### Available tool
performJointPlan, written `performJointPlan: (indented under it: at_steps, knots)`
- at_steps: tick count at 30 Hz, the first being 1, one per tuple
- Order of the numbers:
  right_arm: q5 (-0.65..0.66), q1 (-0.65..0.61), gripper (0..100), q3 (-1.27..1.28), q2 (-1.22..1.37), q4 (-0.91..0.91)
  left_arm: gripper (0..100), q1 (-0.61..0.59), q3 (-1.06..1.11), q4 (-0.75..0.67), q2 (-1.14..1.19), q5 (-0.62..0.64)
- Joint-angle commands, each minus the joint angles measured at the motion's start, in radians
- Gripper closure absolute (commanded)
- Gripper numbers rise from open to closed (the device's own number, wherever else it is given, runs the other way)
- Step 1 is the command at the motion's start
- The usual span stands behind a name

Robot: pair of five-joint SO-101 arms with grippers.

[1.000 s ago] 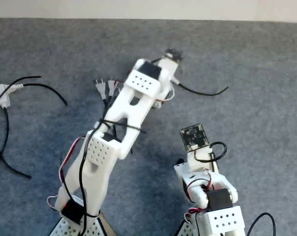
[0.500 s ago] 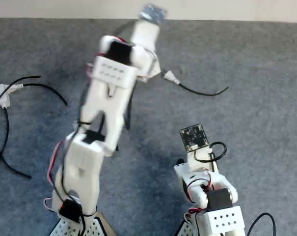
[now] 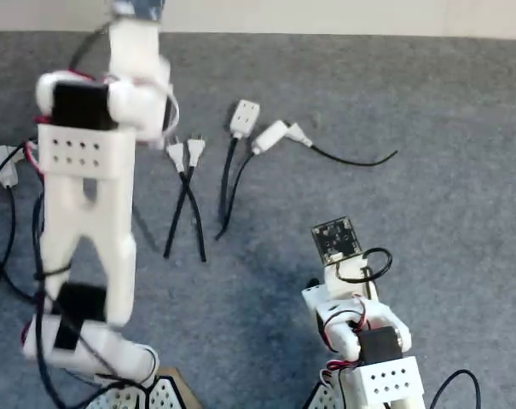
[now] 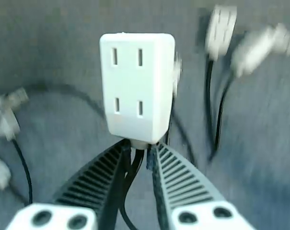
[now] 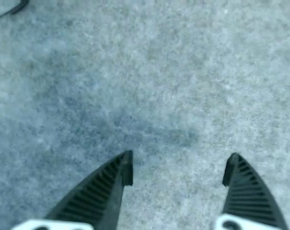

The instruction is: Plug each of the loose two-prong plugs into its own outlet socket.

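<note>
In the left wrist view my left gripper (image 4: 137, 154) is shut on the cord end of a white outlet socket (image 4: 136, 86), which stands up off the grey carpet showing two pairs of slots. The left arm (image 3: 83, 153) stretches toward the far left of the table. Two loose two-prong plugs (image 3: 185, 153) lie side by side at mid-table, their black cords crossing. Right of them lie a white socket (image 3: 244, 118) and a second socket (image 3: 270, 136) with a plug (image 3: 297, 134) at its end. My right gripper (image 5: 178, 170) hangs open over bare carpet.
More white plugs and black cords (image 3: 3, 166) lie at the left edge. The right arm (image 3: 351, 298) sits folded near the front, with its camera board (image 3: 337, 239) on top. A black cord (image 3: 356, 160) trails right from the joined plug.
The left arm has swung from the table's middle to the far left, carrying the outlet socket and uncovering the plugs and sockets at mid-table. The right arm has not moved.
</note>
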Motion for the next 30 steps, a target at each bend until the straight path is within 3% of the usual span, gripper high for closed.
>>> performJointPlan:
  at_steps: [1, 7, 16, 20, 30]
  knots:
    - [0.000, -0.010, 70.5, -0.004, -0.010, -0.022, 100, 0.025, 0.484, 0.005, -0.206, -0.106]
    - [0.000, -0.010, 70.5, -0.004, -0.010, -0.022, 100, 0.125, 1.000, -0.029, -0.360, -0.244]
    - [-0.002, -0.010, 70.5, -0.004, -0.010, -0.022, 100, 0.346, 1.376, -0.288, -0.358, -0.276]
    - [-0.002, -0.010, 70.5, -0.004, -0.010, -0.022, 99, 0.395, 1.448, -0.328, -0.358, -0.276]
    - [0.000, -0.010, 70.5, -0.004, -0.012, -0.022, 85, 0.320, 1.354, -0.172, -0.369, -0.275]
